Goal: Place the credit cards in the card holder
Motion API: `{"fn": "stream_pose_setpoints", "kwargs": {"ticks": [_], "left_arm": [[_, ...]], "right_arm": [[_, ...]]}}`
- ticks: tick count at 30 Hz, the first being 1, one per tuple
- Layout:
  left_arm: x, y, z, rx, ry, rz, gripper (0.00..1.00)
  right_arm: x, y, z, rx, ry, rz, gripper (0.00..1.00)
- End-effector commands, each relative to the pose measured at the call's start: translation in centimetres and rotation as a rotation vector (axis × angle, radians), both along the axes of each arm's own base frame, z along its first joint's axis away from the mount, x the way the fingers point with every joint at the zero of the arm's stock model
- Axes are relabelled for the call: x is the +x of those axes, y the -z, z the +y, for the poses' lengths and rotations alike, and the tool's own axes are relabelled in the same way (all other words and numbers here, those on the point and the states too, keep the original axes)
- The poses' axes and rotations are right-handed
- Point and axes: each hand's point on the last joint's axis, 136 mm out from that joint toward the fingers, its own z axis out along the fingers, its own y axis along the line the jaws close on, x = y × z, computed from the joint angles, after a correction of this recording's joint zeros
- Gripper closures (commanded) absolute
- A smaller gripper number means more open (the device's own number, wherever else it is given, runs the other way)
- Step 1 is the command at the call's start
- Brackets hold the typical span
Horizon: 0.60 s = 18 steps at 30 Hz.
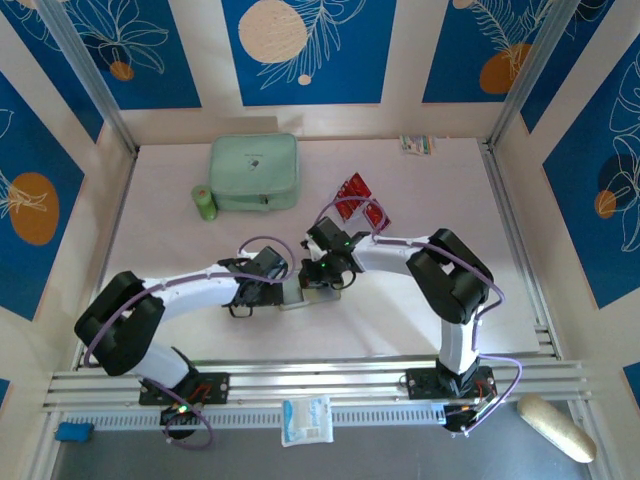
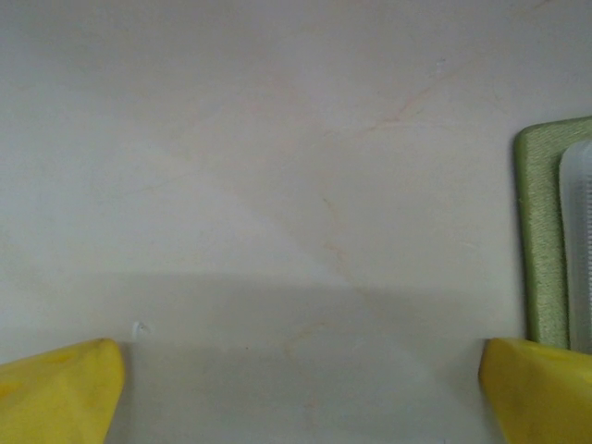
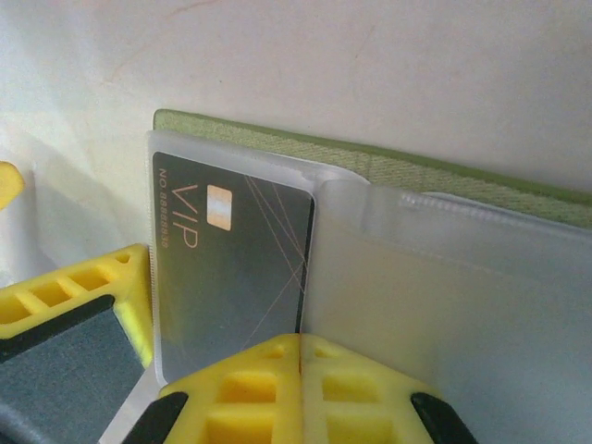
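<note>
Open on the table (image 1: 440,200), the card holder (image 1: 298,294) lies between my two claws.

My right claw (image 3: 301,356): fingers pressed together, tips at the near edge of the card holder's clear sleeve (image 3: 444,305). They most likely pinch that edge.

A black card (image 3: 231,268) with a gold chip and "VIP" lettering sits inside the sleeve's left pocket, just ahead of those tips. Touching or not, I cannot tell. The card holder's olive rim shows beyond it.

My left claw (image 2: 301,393): spread wide, holding nothing, over bare table just beside the card holder's olive edge.

The red cards (image 1: 353,194) lie well apart from the card holder, on its far side.
</note>
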Motion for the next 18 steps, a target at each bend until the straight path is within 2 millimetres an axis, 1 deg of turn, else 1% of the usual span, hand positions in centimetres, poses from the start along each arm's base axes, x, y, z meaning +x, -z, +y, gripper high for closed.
{"fn": "stream_pose_setpoints", "kwargs": {"ticks": [1,4,7,13,16,18], "left_arm": [[-0.6,1.0,1.2,0.045,-0.004,0.027,0.01],[-0.5,0.7,1.2,0.038,-0.004,0.02,0.0],[-0.5,0.2,1.1,0.028,-0.002,0.01,0.0],[-0.6,-1.4,1.4,0.005,0.003,-0.023,0.0],[-0.8,-2.2,1.8,-0.01,-0.005,-0.04,0.0],[-0.8,-2.7,2.1,-0.022,-0.015,-0.055,0.0]], "right_arm": [[-0.9,0.3,0.9,0.008,-0.022,0.043,1.0],[-1.0,-0.2,1.2,0.02,-0.021,0.044,1.0],[-0.9,-1.1,1.0,0.028,-0.013,0.023,1.0],[-0.5,-3.5,0.0,0.023,0.016,-0.038,1.0],[-0.3,-4.2,-0.5,0.01,0.033,-0.063,1.0],[-0.2,-4.3,-0.7,0.0,0.038,-0.071,1.0]]}}
